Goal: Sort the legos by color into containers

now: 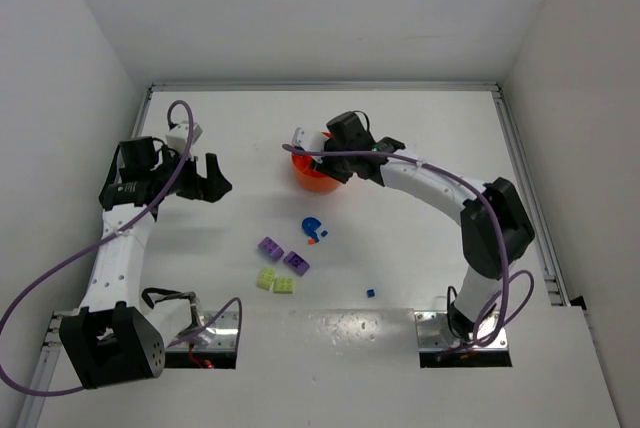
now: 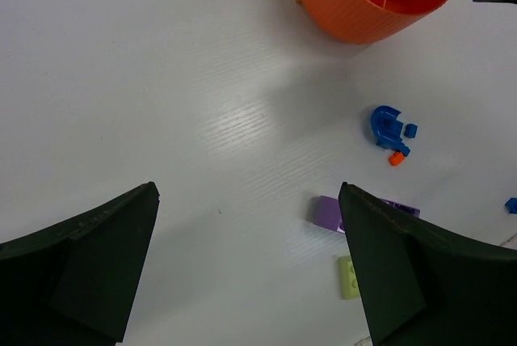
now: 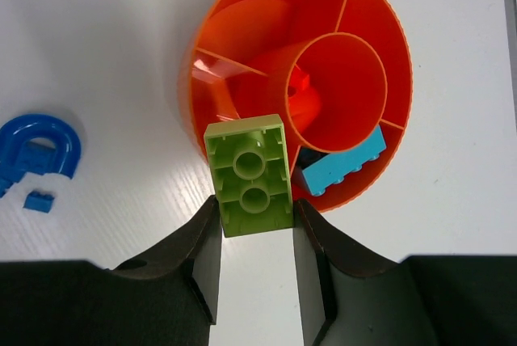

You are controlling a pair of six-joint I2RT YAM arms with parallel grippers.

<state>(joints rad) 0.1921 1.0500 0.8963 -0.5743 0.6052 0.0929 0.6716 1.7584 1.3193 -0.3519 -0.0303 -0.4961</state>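
Observation:
My right gripper (image 3: 255, 203) is shut on a lime-yellow brick (image 3: 249, 175), held underside-up over the near rim of the orange bowl (image 3: 242, 31). One wedge of the bowl holds a light-blue brick (image 3: 347, 164). Loose on the table below the bowl (image 1: 315, 180) lie a blue curved piece (image 1: 312, 225), a tiny orange piece (image 1: 314, 241), two purple bricks (image 1: 270, 246), two lime bricks (image 1: 266, 278) and a small blue piece (image 1: 370, 293). My left gripper (image 1: 222, 180) hangs open to the left of the bowl, nothing between its fingers (image 2: 97, 265).
The right arm (image 1: 440, 183) arches from its base at the near right over to the bowl. Raised rails run along the back and right table edges (image 1: 525, 178). White walls close in the left, back and right sides.

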